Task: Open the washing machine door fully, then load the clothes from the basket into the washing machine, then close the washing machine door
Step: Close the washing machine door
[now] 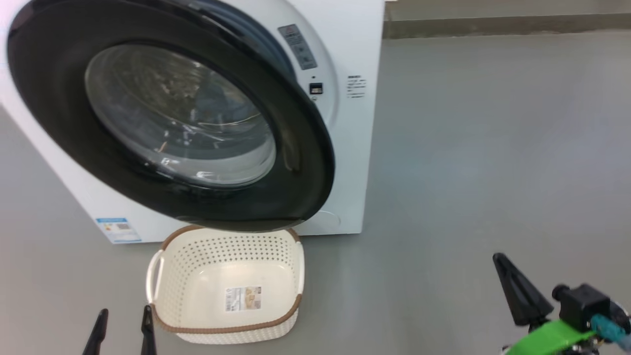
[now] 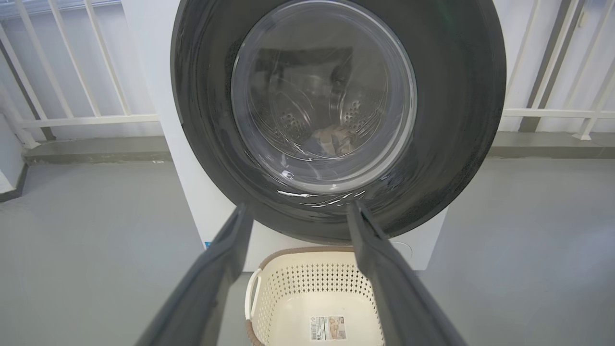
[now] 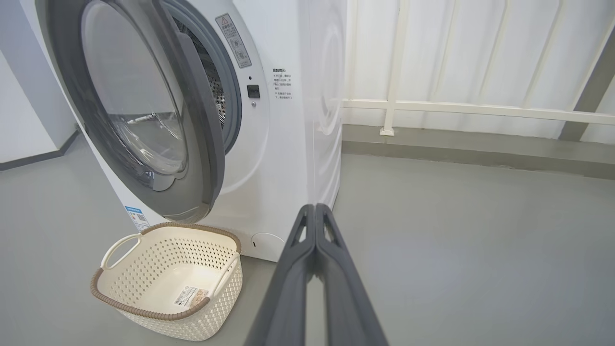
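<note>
Left wrist view: clothes (image 2: 331, 138) behind door (image 2: 447, 120) glass, left gripper (image 2: 299, 207) wide. Right wrist view: door ajar upper left, right gripper (image 3: 315, 207) pinched.

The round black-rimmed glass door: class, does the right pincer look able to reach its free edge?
Probably yes: grey floor lies between the shut right pincer and the free edge of the glass door; the cream perforated basket sits further left.

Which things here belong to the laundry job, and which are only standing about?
For the job:
washer
door
basket
clothes, seen through the door glass

Not for the job:
railing
sticker
floor
</note>
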### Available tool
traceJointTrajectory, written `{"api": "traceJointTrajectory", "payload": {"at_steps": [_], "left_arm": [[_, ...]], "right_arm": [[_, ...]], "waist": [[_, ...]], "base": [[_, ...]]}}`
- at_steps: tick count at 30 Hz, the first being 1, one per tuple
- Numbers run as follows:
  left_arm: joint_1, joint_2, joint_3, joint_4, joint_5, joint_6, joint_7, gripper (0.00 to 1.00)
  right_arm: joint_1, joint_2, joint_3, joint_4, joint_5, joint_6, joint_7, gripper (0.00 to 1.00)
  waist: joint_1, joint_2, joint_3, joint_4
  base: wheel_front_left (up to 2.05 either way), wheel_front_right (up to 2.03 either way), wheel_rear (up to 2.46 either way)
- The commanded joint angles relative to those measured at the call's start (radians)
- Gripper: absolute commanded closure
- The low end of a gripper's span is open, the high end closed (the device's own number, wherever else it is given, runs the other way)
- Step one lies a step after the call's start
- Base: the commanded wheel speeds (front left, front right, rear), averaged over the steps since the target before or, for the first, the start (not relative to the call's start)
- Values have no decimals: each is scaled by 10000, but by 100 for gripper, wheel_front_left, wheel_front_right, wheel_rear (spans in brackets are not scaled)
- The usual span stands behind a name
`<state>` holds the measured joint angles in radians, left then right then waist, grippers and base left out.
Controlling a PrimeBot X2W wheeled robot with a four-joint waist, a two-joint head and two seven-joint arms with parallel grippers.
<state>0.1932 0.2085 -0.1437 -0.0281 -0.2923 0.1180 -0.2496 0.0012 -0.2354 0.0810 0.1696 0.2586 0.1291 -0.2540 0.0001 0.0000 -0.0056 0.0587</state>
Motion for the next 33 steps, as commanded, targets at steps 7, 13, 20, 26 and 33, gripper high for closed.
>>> {"api": "traceJointTrajectory", "payload": {"at_steps": [7,13,20,26,33], "left_arm": [[-822,-320,55,-142,237,-135,-120,0],[-1299,-600,-117,-21,396,-397,-121,0],[-1866,-948,-233,214,622,-756,-121,0],[-1965,-1136,-115,267,797,-923,-121,0],[-2072,-1251,73,176,983,-1037,-122,0]], "right_arm": [[-2355,-408,473,1486,427,16,-78,100],[-3856,-602,782,2554,599,16,-78,100],[-5280,-884,556,3505,687,16,-78,100],[-6438,-995,286,3220,622,16,-78,100],[-7714,-984,565,1725,344,16,-78,100]], "waist": [[-1,0,451,1294],[-1,0,880,2015],[-1,0,1300,2714],[-1,0,1423,2917],[-1,0,1522,2942]], "base": [[0,0,0],[0,0,0],[0,0,0],[0,0,0],[0,0,0]]}}
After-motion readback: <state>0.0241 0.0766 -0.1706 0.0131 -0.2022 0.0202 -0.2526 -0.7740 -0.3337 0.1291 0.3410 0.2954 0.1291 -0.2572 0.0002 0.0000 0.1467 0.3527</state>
